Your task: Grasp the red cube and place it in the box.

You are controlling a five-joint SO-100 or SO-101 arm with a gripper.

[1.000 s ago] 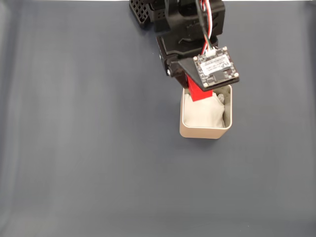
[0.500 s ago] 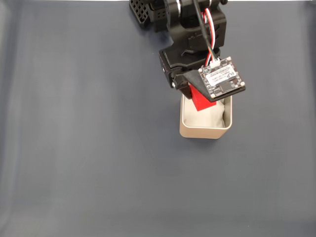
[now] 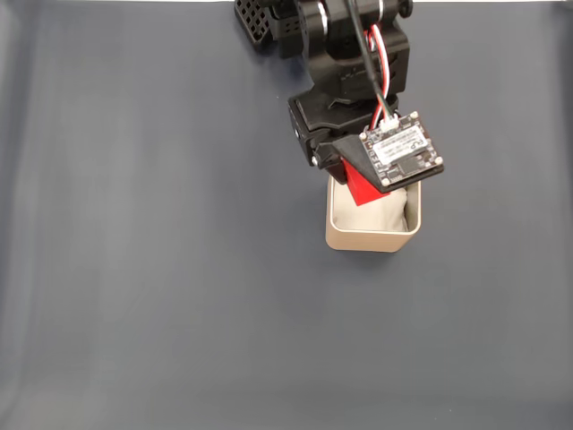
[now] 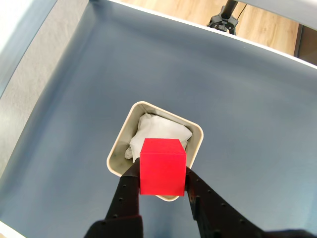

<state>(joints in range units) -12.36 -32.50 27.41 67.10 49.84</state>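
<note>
The bench is covered in a dark blue-grey sheet, seen in both the fixed view and the wrist view.

The arm enters the fixed view from the top edge, black, with red and white wires running down to a small circuit board mounted at its lower end. The board and its black bracket overhang the far edge of the box.

The box stands upright on the bench, right of centre in the fixed view. It is beige with rounded corners, and white padding lies crumpled inside it. In the wrist view its opening faces the camera.

The jaws are clamped on the cube, one black finger pressed to its left face and the other to its right face, set only as far apart as the cube is wide. The cube is red, held level, above the near part of the box and clear of the padding. In the fixed view the cube shows partly under the board, over the far-left part of the box.
</note>
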